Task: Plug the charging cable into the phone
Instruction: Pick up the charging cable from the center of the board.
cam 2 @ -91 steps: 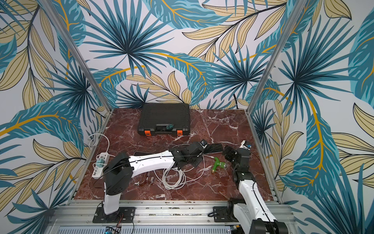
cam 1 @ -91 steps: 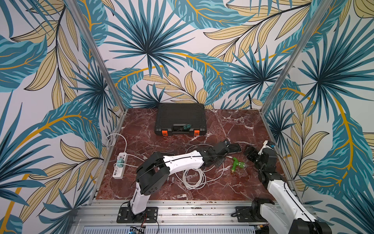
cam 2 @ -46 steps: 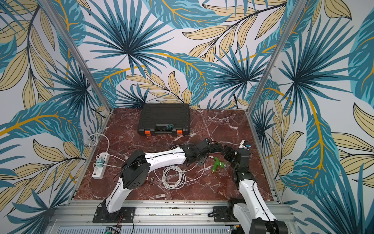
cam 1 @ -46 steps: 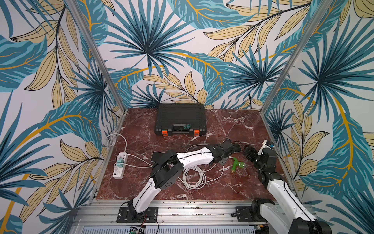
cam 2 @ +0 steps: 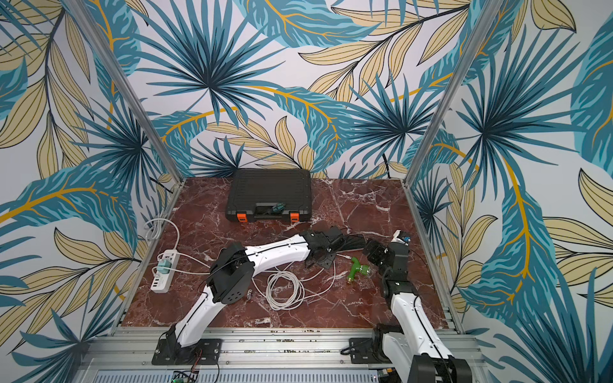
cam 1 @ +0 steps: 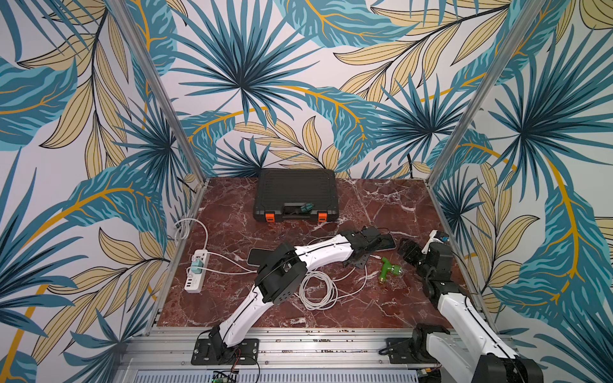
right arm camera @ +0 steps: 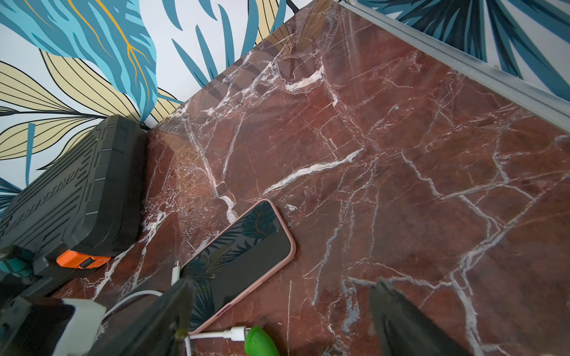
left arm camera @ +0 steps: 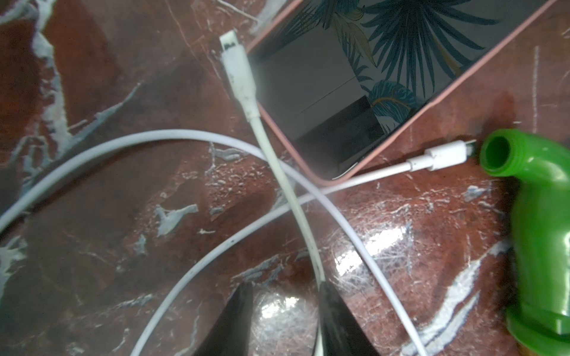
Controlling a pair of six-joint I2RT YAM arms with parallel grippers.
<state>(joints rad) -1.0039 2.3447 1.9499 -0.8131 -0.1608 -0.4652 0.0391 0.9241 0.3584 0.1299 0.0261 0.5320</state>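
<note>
The left gripper [left arm camera: 285, 288] reaches low over the red-brown marble tabletop [left arm camera: 108, 231]. Its two black fingers [left arm camera: 237, 317] stand a little apart, with bare stone showing between them. The thin white charging cable [left arm camera: 287, 185] runs out along the inner side of one finger, brushing it but not pinched. Other white strands cross it on the way.

Straight ahead of those fingertips the cable ends in its white plug [left arm camera: 237, 74]. The plug lies flat alongside the end edge of the phone [left arm camera: 354, 92], a dark-screened slab in a pale pink case. It sits sideways to that rim and is not in the socket. I cannot tell whether it touches the case. The phone lies face up just beyond the left gripper.

Off to one side of that gripper, a second plug [left arm camera: 444, 152] points at the open mouth of a bright green plastic hose fitting [left arm camera: 536, 231], almost touching it. Back along the left arm, more white cable lies in a loose coil [cam 1: 318, 291].

The right gripper [right arm camera: 285, 285] hangs with its jaws spread wide and nothing between them. The phone lies on the marble just ahead of one of its fingers. Farther beyond that gripper sits a black plastic tool case with orange latches [cam 1: 295, 194]. A white power strip [cam 1: 195, 275] lies far to the left of the left gripper.
</note>
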